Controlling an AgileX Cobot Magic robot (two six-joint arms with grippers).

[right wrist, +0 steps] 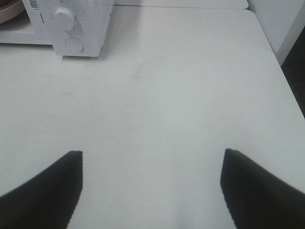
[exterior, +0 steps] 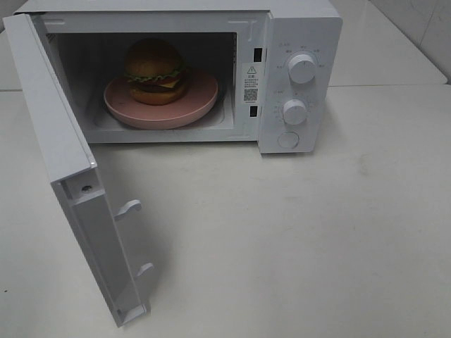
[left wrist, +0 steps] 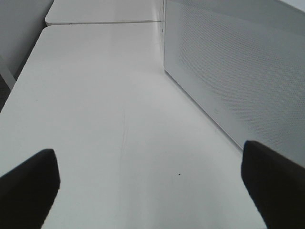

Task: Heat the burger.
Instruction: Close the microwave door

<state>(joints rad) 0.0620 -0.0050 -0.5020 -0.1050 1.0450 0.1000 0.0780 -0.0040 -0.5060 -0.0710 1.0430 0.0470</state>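
The burger [exterior: 156, 70] is sitting inside the microwave [exterior: 299, 28], resting on a round pink plate [exterior: 201, 107] in the middle of the cavity. The microwave's door [exterior: 53, 134] is hanging wide open off the microwave's left edge, showing its inner face and two latch hooks [exterior: 129, 206]. On the microwave's right-hand panel an upper dial [exterior: 302, 68] is sitting above a lower dial [exterior: 294, 111], with a round button [exterior: 288, 139] beneath them. The left tool [left wrist: 148, 152] is hovering over the bench [exterior: 303, 239] just beside the door's perforated outer face, fingers spread well apart and holding nothing. The right tool [right wrist: 152, 153] is hovering over the bench in front of the microwave, off toward its control-panel side, fingers likewise apart and gripping nothing.
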